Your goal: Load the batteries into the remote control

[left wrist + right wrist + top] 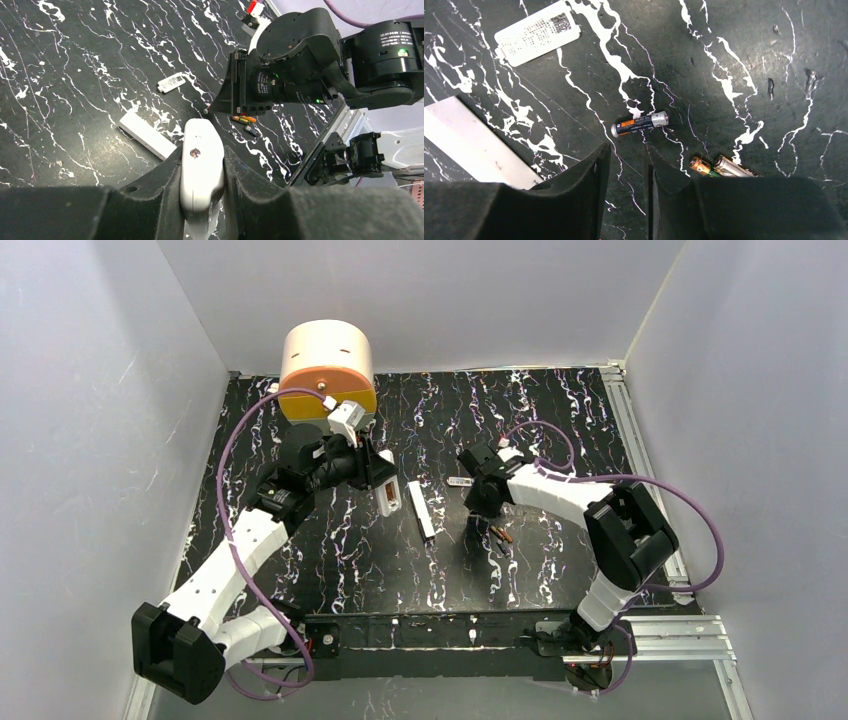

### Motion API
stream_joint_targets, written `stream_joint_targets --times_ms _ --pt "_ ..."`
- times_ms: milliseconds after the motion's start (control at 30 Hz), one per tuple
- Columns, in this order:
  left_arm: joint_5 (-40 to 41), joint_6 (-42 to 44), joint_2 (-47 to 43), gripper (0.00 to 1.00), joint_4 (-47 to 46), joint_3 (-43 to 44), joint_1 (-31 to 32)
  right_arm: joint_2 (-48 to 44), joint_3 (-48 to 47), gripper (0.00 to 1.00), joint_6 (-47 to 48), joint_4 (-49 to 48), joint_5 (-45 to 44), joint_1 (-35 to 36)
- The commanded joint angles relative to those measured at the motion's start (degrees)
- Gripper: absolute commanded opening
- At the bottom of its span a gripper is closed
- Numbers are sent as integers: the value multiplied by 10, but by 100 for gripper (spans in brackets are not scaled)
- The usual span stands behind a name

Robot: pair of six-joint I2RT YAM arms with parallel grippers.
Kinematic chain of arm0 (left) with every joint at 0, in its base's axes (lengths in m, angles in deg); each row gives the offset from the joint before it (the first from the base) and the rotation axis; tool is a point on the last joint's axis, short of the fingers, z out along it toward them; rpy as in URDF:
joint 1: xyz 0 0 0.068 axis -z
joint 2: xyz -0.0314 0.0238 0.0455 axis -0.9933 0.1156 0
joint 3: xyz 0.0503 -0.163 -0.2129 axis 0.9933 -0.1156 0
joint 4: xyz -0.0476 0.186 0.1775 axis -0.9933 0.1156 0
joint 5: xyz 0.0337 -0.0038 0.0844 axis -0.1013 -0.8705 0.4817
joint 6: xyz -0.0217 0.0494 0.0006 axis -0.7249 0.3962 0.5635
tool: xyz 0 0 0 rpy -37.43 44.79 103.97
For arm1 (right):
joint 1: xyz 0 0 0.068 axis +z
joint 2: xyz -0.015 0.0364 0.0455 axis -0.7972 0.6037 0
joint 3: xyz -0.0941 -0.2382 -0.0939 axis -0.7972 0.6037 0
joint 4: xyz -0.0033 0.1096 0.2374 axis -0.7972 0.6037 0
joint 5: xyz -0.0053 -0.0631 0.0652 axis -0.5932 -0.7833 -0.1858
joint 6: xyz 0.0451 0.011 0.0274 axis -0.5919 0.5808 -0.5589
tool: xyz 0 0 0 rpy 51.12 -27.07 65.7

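White walls [100, 440] box in a black surface [560, 420] veined with white. We see the left fingers [160, 185] clenched on the remote control [201, 140], left of centre. Just beside it lies a plain white bar [147, 134], and farther on a small printed label [538, 32]. Our right fingers [584, 185] hover slightly parted, gripping nothing, over a dark cell [640, 123] with an orange band. Two batteries [704, 166] lie side by side just beside it, partly hidden behind one finger. A round cream tub [325, 355] with an orange band stands at the back, left of centre.
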Motion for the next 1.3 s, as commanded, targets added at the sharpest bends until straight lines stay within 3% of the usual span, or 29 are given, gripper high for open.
stream_joint_targets --times_ms 0,900,1133,1267 --pt "0 31 -29 0 22 14 -2 -11 -24 38 -79 27 -66 17" --pt "7 36 -38 0 23 2 -2 75 -61 42 -140 90 -101 16" --pt "7 35 -39 0 22 0 -2 98 -68 30 -110 102 -105 16" --pt "8 34 -36 0 22 -1 -2 102 -59 28 -83 82 -95 16"
